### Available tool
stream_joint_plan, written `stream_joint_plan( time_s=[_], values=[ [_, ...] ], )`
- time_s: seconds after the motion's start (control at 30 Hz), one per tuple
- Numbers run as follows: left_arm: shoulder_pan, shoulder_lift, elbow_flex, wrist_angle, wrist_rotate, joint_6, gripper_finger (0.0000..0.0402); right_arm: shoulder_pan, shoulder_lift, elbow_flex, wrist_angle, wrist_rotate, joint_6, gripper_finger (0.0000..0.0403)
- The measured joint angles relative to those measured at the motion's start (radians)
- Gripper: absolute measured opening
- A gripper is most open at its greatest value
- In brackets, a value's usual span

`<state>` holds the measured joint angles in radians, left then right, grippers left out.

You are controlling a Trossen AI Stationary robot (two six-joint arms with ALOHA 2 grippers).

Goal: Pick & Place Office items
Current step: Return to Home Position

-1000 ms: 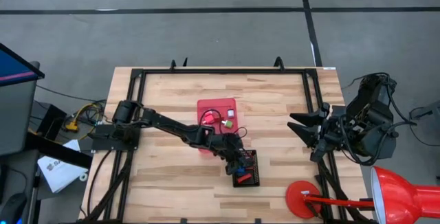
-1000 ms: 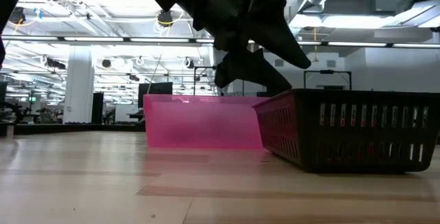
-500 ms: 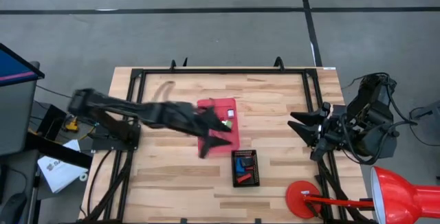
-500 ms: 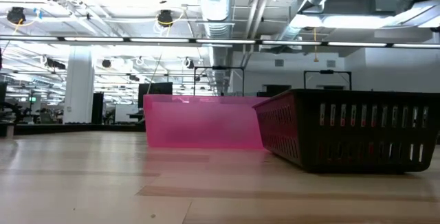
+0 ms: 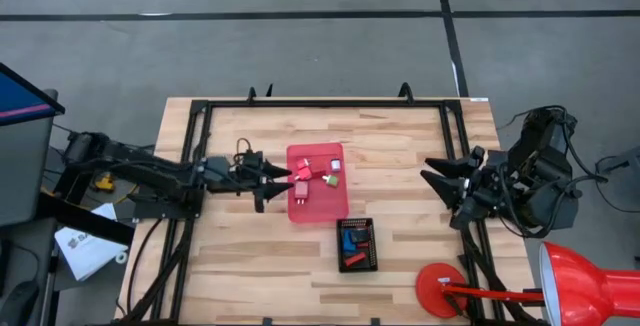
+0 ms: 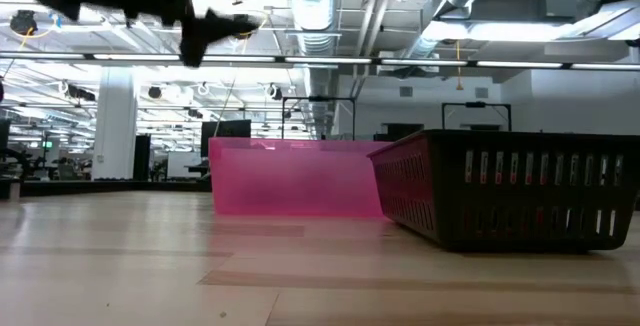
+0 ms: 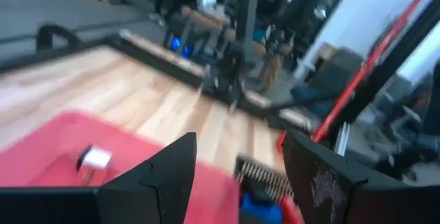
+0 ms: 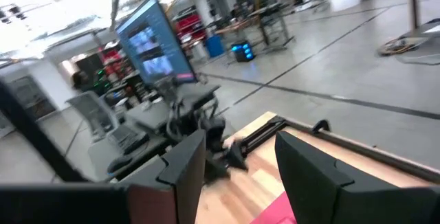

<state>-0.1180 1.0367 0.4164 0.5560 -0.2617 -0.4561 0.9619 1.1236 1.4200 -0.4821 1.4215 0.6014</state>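
The office items lie in two trays. In the high view the pink-red tray [image 5: 337, 202] holds red pieces [image 5: 303, 172], a green one [image 5: 328, 180] and a silvery-white one [image 5: 333, 167]. The black grid tray [image 5: 370, 228] holds a blue piece [image 5: 350, 234] and red ones [image 5: 352, 261]. My left gripper [image 5: 270, 181] hovers open just left of the pink tray, above the table, empty; its wrist view [image 7: 237, 162] shows the silvery piece [image 7: 94, 158] and the blue piece [image 7: 258, 200]. My right gripper [image 5: 424, 169] waits open at the table's right edge.
A red desk lamp [image 5: 585, 286] with its round base [image 5: 438, 293] stands at the table's near right corner. A black frame rail [image 5: 330, 104] runs round the table. Bare wood lies on the near left and far right. The low view shows both trays side by side [image 6: 295, 176] [image 6: 510, 191].
My left arm has drawn back from above the black tray, swept over the pink tray toward the table's left edge, and now hangs just left of the pink tray. It rose out of the low view and shows again at that view's upper left.
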Motion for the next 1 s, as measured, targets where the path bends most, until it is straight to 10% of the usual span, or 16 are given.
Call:
stream_joint_plan(
  time_s=[0.3, 1.0],
  values=[
    [0.165, -0.134, -0.152, -0.023, 0.376, 0.053, 0.0208, -0.006, 0.006, 0.000, 0.066, 0.136, 0.000, 0.0170],
    [0.115, -0.919, -0.383, -0.483, 0.277, 0.162, 0.0208, -0.025, 0.067, 0.000, 0.159, 0.150, 0.000, 0.0170]
  ],
)
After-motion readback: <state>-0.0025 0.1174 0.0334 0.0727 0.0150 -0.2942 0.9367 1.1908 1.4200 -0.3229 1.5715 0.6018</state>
